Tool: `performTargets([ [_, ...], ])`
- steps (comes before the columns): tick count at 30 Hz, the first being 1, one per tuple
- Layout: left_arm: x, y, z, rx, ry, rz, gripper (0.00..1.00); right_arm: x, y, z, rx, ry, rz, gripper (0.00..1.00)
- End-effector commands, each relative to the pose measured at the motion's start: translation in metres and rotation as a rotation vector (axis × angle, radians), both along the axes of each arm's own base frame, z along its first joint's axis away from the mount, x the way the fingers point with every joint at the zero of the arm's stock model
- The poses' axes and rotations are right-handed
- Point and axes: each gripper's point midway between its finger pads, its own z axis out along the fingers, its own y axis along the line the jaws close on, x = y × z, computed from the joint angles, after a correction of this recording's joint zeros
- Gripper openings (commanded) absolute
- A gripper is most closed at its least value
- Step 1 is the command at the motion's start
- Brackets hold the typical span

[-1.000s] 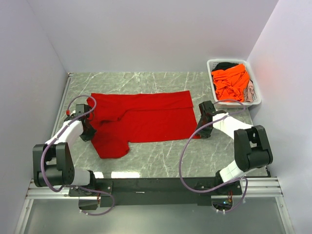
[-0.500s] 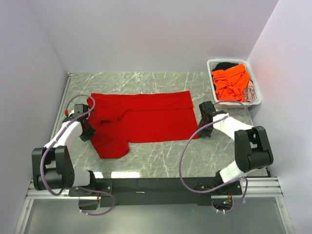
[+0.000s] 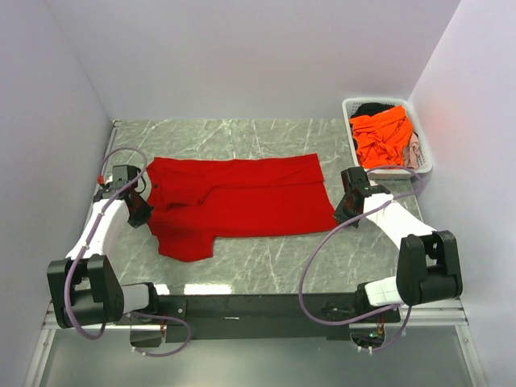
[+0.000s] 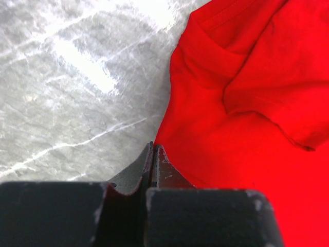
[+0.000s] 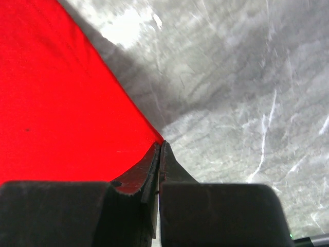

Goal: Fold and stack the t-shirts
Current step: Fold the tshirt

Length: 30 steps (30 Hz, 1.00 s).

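Lying between left fingers [image 4: 153,150] and right fingers [image 5: 160,148], both clenched on it, is one red t-shirt [image 3: 250,197].

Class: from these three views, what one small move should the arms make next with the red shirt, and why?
Probably raise both grippers a little together. The left gripper and right gripper have jaws closed on opposite ends of the red t-shirt, and the cloth lies spread out on the table, seemingly ready for folding over.
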Motion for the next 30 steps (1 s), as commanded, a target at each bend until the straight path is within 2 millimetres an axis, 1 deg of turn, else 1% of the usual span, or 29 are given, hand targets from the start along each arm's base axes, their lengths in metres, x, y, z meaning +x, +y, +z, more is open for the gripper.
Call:
performTargets([
  [1,0.001,-0.001,0.012,-0.021,-0.024,0.012,0.01,-0.006,-0.010,0.000,-0.032,0.014,-0.018,0.00],
  [2,0.003,0.000,0.015,-0.010,-0.029,0.009,0.01,0.000,-0.010,0.006,-0.036,-0.004,-0.017,0.00],
  [3,0.003,0.004,0.018,0.007,-0.028,0.015,0.01,0.002,-0.011,0.009,-0.042,-0.005,-0.018,0.00],
  [4,0.007,0.006,0.025,0.015,-0.043,0.015,0.01,0.005,-0.011,0.011,-0.045,-0.010,-0.018,0.00],
  [5,0.010,0.007,0.028,0.021,-0.047,0.011,0.01,0.013,-0.011,0.019,-0.046,-0.033,-0.020,0.00],
  [8,0.018,0.010,0.035,0.032,-0.060,0.009,0.01,0.024,-0.008,0.024,-0.036,-0.042,-0.022,0.00],
  [9,0.023,0.010,0.039,0.034,-0.071,0.007,0.01,0.027,-0.007,0.022,-0.033,-0.034,-0.025,0.00],
  [12,0.034,0.009,0.037,0.024,-0.072,-0.011,0.01,0.042,-0.004,0.027,-0.026,-0.052,-0.024,0.00],
  [13,0.041,0.008,0.036,0.014,-0.073,-0.020,0.01,0.045,-0.004,0.023,-0.030,-0.038,-0.024,0.00],
  [14,0.045,0.008,0.035,0.012,-0.069,-0.027,0.01,0.054,-0.003,0.028,-0.028,-0.054,-0.023,0.00],
  [15,0.051,0.008,0.038,0.012,-0.078,-0.030,0.01,0.058,-0.003,0.023,-0.034,-0.036,-0.022,0.00],
  [16,0.054,0.008,0.031,0.007,-0.055,-0.034,0.01,0.062,-0.001,0.023,-0.035,-0.034,-0.021,0.00],
  [17,0.058,0.009,0.031,0.008,-0.057,-0.039,0.01,0.072,0.000,0.029,-0.034,-0.053,-0.020,0.00],
  [18,0.064,0.010,0.033,0.009,-0.063,-0.042,0.01,0.076,-0.001,0.025,-0.040,-0.038,-0.018,0.00],
  [19,0.068,0.009,0.028,0.007,-0.050,-0.046,0.01,0.086,0.000,0.031,-0.040,-0.056,-0.021,0.00],
  [20,0.072,0.009,0.028,0.006,-0.053,-0.050,0.01,0.091,-0.001,0.032,-0.046,-0.058,-0.024,0.00],
  [21,0.077,0.010,0.029,0.006,-0.061,-0.049,0.01,0.094,-0.001,0.028,-0.054,-0.043,-0.018,0.00],
  [22,0.080,0.010,0.025,0.002,-0.049,-0.052,0.01,0.097,-0.001,0.028,-0.055,-0.043,-0.018,0.00],
  [23,0.082,0.010,0.024,0.001,-0.047,-0.056,0.01,0.106,0.001,0.034,-0.051,-0.059,-0.015,0.00],
  [24,0.087,0.011,0.021,-0.001,-0.044,-0.055,0.01,0.108,0.002,0.028,-0.051,-0.041,-0.012,0.00],
  [25,0.090,0.011,0.020,-0.001,-0.044,-0.055,0.01,0.115,0.004,0.031,-0.047,-0.050,-0.011,0.00],
  [26,0.091,0.011,0.018,0.000,-0.041,-0.059,0.01,0.118,0.004,0.030,-0.048,-0.048,-0.013,0.00],
  [27,0.096,0.012,0.019,0.001,-0.046,-0.059,0.01,0.119,0.004,0.024,-0.052,-0.033,-0.011,0.00],
  [28,0.097,0.012,0.013,0.000,-0.028,-0.063,0.01,0.122,0.004,0.023,-0.054,-0.033,-0.014,0.00],
  [30,0.104,0.012,0.013,-0.005,-0.032,-0.069,0.01,0.124,0.001,0.016,-0.066,-0.021,-0.020,0.00],
])
